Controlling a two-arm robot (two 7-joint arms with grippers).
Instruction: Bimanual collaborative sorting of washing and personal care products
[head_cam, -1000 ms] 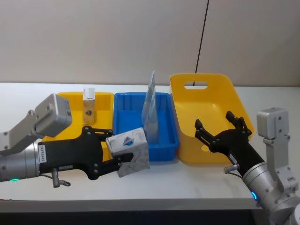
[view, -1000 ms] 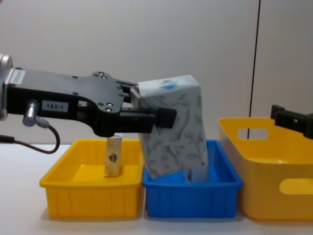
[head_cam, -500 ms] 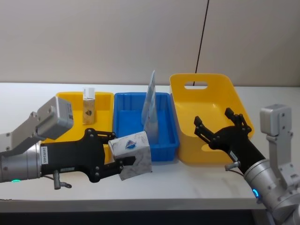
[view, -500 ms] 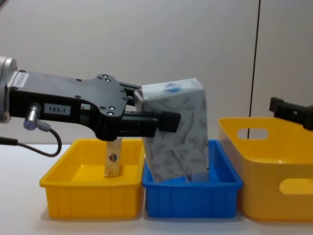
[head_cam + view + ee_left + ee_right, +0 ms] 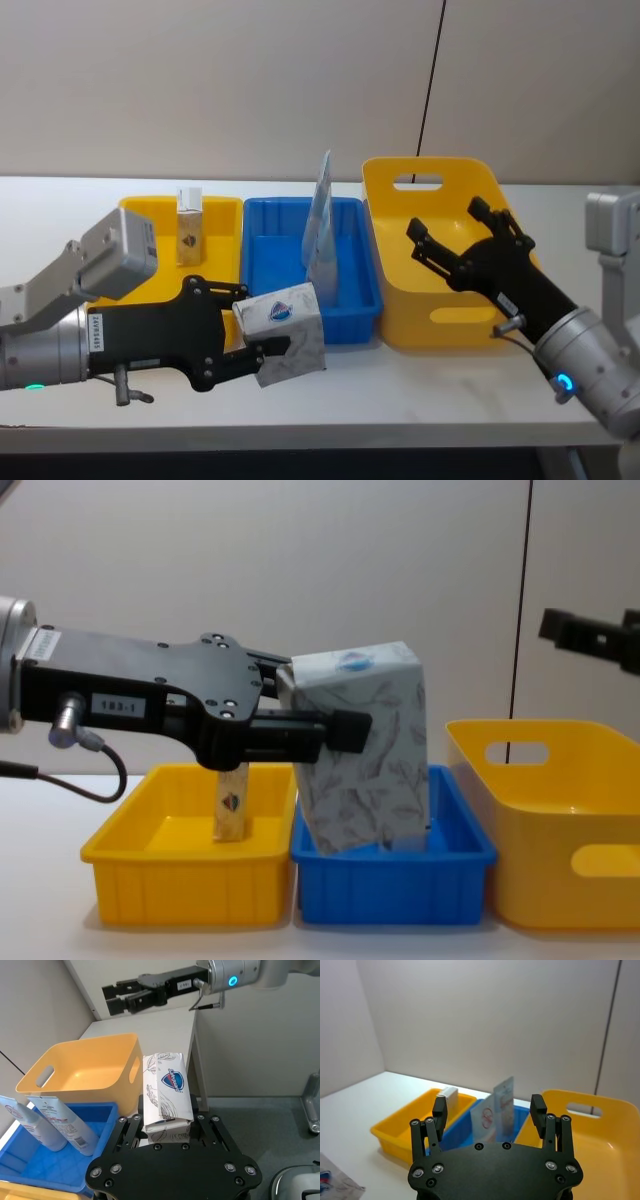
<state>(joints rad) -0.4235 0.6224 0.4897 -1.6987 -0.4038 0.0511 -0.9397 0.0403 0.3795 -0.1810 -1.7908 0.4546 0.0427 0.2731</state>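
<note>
On the white table (image 5: 400,392), at the left, a small yellow bin (image 5: 135,209) is being occupied by a slim tan carton with a blue diamond logo (image 5: 189,236); the carton is being kept upright at the bin's far end. In front of that bin, the left gripper (image 5: 265,335) is being reached across from the left; its jaws are being pressed against the two sides of a white oblong box with a grey leafy pattern (image 5: 291,326), closed only as far as the box allows. The box is being held clear of the table, tilted, its blue mark turned upward, just in front of the near edge of the blue bin (image 5: 268,252). Inside the blue bin, two tall pale blue-white squeeze tubes are being stood on end, toward the right wall. At the right, the large yellow bin with a handle slot (image 5: 440,190) is being overhung by the right gripper (image 5: 445,218); its jaws are being held wide apart, with nothing between them.
</note>
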